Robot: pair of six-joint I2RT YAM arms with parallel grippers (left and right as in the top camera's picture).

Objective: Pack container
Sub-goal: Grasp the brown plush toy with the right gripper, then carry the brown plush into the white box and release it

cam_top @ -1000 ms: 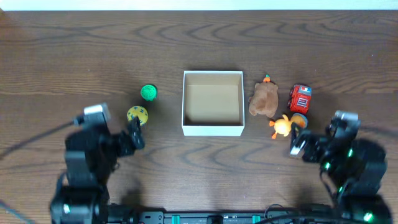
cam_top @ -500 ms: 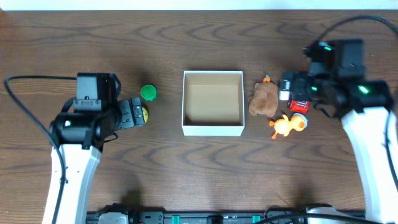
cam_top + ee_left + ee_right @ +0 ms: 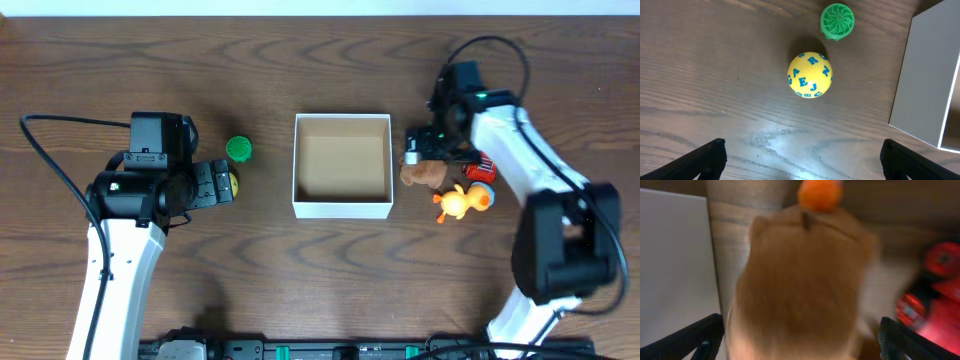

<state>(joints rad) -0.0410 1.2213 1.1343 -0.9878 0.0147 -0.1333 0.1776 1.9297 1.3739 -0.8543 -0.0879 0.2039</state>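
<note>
Okay, right gripper (image 3: 802, 335) first: jaws spread wide, nothing in them, and the brown plush (image 3: 800, 280) fills the whole gap beneath. A second ago this arm sat folded at the near edge, and half a second ago it was out over the red toy (image 3: 482, 163). Now it has swung inward and sits right above the plush, just beside the container (image 3: 342, 209). I read that as lining up the first pick. The left gripper (image 3: 801, 150) is just as wide open and just as empty. It came up from the near edge too, and has barely shifted in the last half second, hanging short of the yellow letter ball (image 3: 810, 75). No toy has budged. The container sits mid-table (image 3: 320, 70) with its tan floor bare, so packing hasn't started. The overhead gives me the layout: orange duck (image 3: 455, 203) near the plush, green disc (image 3: 239, 149) just past the ball. But the arms hide their jaws there. Only the wrist views show the fingers clear of the toys, though the right one is smeared, so I can't judge its height.
</note>
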